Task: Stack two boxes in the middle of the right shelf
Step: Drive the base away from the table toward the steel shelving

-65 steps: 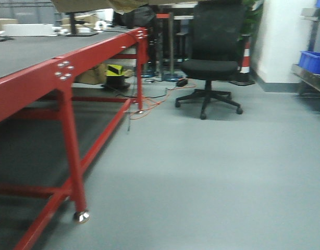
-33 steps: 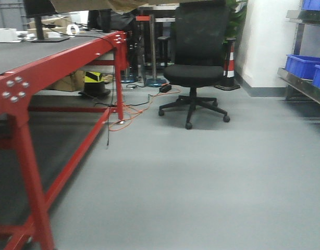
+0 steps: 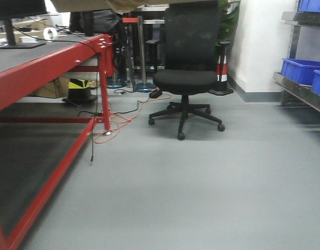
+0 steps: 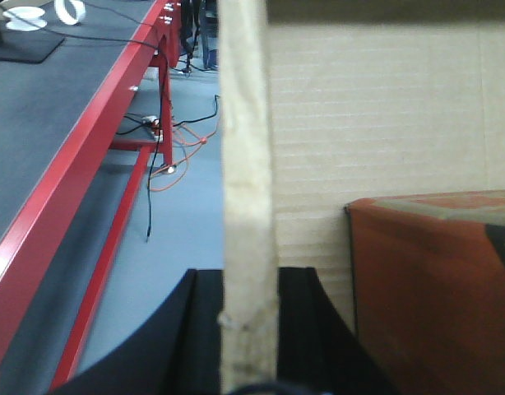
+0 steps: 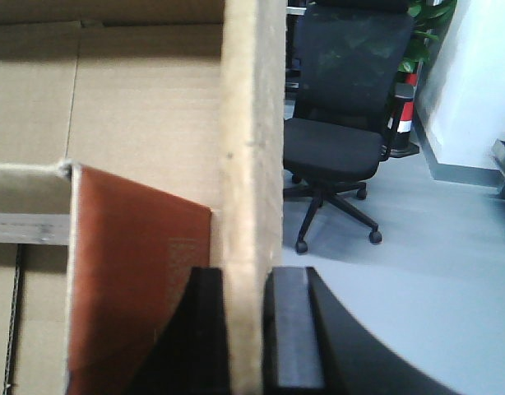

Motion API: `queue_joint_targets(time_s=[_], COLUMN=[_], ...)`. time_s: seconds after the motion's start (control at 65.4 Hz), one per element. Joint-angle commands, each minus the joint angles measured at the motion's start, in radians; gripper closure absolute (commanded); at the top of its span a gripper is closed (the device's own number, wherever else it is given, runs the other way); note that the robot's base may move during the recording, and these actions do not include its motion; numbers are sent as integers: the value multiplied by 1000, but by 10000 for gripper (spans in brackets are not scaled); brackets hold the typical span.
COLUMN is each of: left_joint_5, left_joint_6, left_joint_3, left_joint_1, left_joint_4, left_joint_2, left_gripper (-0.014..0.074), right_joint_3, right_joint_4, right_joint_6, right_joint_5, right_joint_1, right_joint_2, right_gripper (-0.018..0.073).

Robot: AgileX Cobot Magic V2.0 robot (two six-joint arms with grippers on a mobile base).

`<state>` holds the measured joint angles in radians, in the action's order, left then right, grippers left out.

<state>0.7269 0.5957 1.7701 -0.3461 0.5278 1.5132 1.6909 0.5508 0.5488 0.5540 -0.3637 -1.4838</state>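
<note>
Fingers of the left arm point(image 4: 205, 329) clamp one wall of the box point(image 4: 384, 115), right fingers point(image 5: 294, 329) the opposite wall, holding it aloft. The red surface point(image 3: 45, 70) has slid left and the steel shelf point(image 3: 300, 92) has widened at right, so the base is probably turning toward it, with stacking still ahead.

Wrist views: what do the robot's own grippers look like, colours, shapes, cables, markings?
The left gripper has two matte black jaws with squared tops, flaring into a black body below. The right gripper is black too, one jaw faced in dark grey ribbing above a rounded housing. No cables or markings show; the arms are out of view.
</note>
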Motion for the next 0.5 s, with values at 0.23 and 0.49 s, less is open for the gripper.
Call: queue_joint_targets(time_s=[0.23, 0.49], left_joint_5=[-14, -14], left_joint_6=[-2, -2], left_joint_3=[10, 10], left_joint_1=[11, 11], left_joint_4=[28, 28], left_joint_2=[-2, -2], left_gripper=[708, 708], right_joint_3=[14, 14], right_joint_4=[31, 31], right_joint_6=[-2, -2], right_joint_5=[-76, -76], right_joint_1=[8, 8], right_joint_2=[18, 18], right_gripper=[727, 727])
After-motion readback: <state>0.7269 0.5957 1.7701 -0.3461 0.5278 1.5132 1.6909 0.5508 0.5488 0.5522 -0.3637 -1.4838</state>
